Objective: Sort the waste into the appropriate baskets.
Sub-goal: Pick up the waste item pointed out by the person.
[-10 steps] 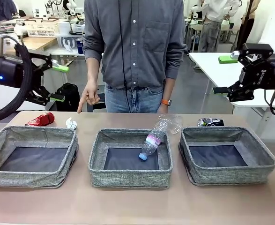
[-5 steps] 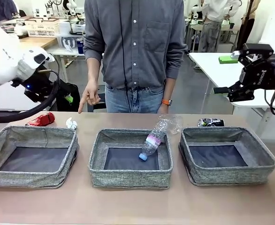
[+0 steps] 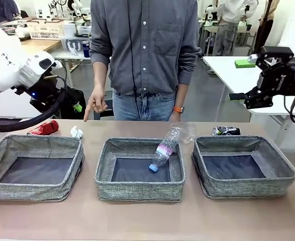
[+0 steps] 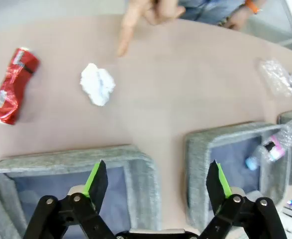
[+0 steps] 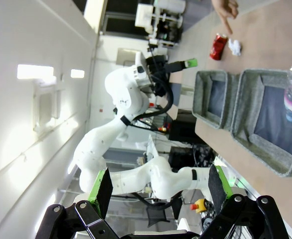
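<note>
Three grey baskets stand in a row: left point(image 3: 34, 193), middle point(image 3: 139, 192), right point(image 3: 248, 190). A clear bottle point(image 3: 163, 148) leans cap-down in the middle basket, with a clear cup point(image 3: 187, 131) behind it. On the table behind the baskets lie a red can point(image 3: 43, 128), a white paper ball point(image 3: 76, 132) and a dark can point(image 3: 226, 131). My left gripper point(image 4: 158, 181) hangs open above the left basket's rim point(image 4: 76, 162), facing the red can point(image 4: 9, 85) and paper ball point(image 4: 97, 83). My right gripper point(image 3: 241, 79) is open, high at the right.
A person stands at the far edge, one hand point(image 3: 93, 106) pointing a finger down near the paper ball. The strip of table in front of the baskets is bare. The right wrist view looks sideways at the left arm point(image 5: 131, 89) and the baskets.
My left arm has swung and turned its gripper from pointing right to facing down at the table's far left. The right arm and the waste have not moved.
</note>
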Available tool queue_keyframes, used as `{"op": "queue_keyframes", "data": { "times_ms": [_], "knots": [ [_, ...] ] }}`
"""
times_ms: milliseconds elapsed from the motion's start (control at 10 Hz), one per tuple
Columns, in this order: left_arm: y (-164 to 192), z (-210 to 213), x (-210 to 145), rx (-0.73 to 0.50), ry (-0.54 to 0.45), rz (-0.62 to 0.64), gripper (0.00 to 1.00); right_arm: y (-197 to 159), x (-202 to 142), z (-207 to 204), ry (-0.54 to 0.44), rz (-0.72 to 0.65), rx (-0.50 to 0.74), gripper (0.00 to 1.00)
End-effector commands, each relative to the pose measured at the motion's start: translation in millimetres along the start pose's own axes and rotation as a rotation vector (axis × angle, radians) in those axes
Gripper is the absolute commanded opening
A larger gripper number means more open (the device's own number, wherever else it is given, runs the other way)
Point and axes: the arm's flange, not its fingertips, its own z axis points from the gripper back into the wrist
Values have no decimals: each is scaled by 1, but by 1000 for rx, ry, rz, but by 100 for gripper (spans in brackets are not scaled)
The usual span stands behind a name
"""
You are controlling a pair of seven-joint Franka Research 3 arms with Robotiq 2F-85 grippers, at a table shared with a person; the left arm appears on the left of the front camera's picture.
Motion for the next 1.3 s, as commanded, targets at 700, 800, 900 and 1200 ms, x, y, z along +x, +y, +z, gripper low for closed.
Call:
{"op": "queue_keyframes", "data": {
  "times_ms": [700,800,900,1200],
  "knots": [
    [44,-134,89,224,335,78,100,3,2,-2,-8,-9,18,100],
    [47,-140,87,222,330,45,100,3,2,-2,-8,-9,18,100],
    [50,-149,86,222,329,28,100,3,2,-2,-8,-9,18,100],
    [59,-171,83,273,262,35,100,3,2,-2,-8,-9,18,100]
  ]
}}
